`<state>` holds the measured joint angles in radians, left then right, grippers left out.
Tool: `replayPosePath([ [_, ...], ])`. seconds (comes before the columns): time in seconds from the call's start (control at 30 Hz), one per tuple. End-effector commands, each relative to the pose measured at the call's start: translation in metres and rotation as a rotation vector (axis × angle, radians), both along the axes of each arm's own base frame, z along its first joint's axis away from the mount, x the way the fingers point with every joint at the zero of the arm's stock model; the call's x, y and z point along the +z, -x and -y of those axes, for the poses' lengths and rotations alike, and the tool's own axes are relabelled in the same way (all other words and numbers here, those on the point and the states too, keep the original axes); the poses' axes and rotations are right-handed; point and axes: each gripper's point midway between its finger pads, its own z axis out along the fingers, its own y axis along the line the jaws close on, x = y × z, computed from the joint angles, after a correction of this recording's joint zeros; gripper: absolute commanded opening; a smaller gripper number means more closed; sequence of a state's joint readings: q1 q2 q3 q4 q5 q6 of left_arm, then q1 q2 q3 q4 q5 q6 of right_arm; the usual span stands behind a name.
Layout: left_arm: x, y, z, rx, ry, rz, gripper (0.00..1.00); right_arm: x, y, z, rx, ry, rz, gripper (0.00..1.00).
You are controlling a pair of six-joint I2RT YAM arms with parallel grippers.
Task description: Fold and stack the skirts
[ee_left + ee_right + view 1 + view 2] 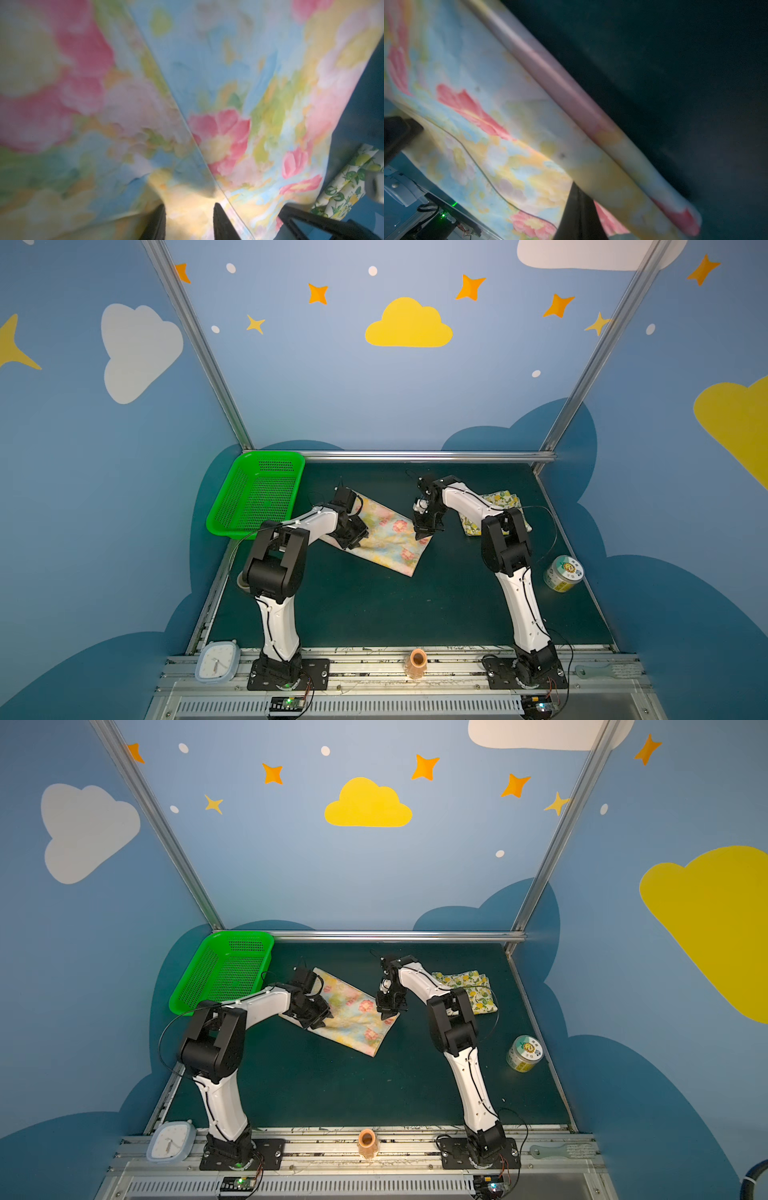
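Your right fingers point(577, 212) pinch the flowered skirt point(386, 539), seemingly limp and light, at its 3 o'clock corner; whether your left fingers point(222, 220) grip is unclear.

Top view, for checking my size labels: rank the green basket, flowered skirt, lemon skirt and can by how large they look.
1. green basket
2. flowered skirt, partly covered; could rival the basket
3. lemon skirt, folded and partly covered
4. can, clearly smallest

Under the left hand point(189, 205), fingers point(222, 224) parted, the pink-flowered skirt point(218, 133); lemon-print skirt point(349, 187) near its edge.
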<state>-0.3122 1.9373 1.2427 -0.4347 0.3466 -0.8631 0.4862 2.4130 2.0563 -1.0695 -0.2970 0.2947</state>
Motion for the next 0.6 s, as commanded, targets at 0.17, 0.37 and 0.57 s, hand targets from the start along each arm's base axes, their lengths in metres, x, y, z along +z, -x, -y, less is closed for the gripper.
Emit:
replayPosePath([
  [0.17,0.013,0.035,0.017,-0.013,0.017,-0.067,0.40,0.057,-0.006,0.023,0.037,0.025,0.117,0.00],
  [0.37,0.047,0.019,-0.011,0.004,0.009,0.005,0.41,0.080,0.045,-0.024,0.110,-0.070,0.063,0.00],
  [0.57,0.049,0.021,-0.052,0.052,-0.009,0.012,0.41,0.059,0.084,-0.060,0.172,-0.076,0.004,0.00],
])
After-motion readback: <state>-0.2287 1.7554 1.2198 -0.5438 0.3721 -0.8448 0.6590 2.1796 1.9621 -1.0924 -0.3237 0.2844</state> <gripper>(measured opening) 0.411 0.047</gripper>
